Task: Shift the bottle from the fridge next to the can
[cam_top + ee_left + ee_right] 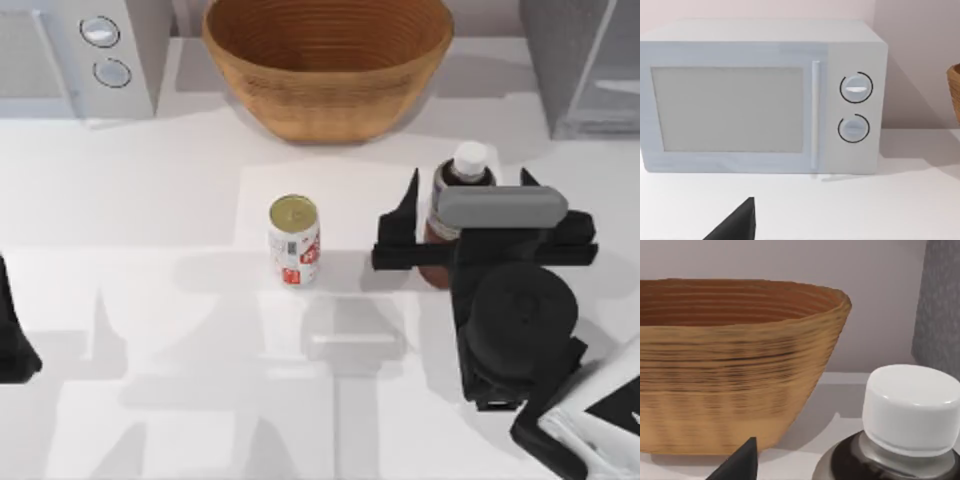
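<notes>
While the right gripper (468,222) straddles the bottle (462,176) (fingers spread), the can's (294,240) red marks are unreadable

**Hidden and cropped items**

- Bottle (463,176): in the top view the right arm's wrist block covers most of the body; cap, shoulder and a sliver of dark base visible. In the right wrist view the bottle (905,415) is cut at the lower edge, label unseen.
- Right gripper (466,215): contact of the fingers with the bottle is masked by the wrist block.
- Fridge (580,65): cropped by the top and right edges; interior indistinct behind the pale door.
- Microwave (80,55): cropped at the top-left corner.
- Basket (328,62): far rim cut off.
- Left gripper (12,330): mostly beyond the left edge.
- Can (294,240): red markings too small to read.
</notes>
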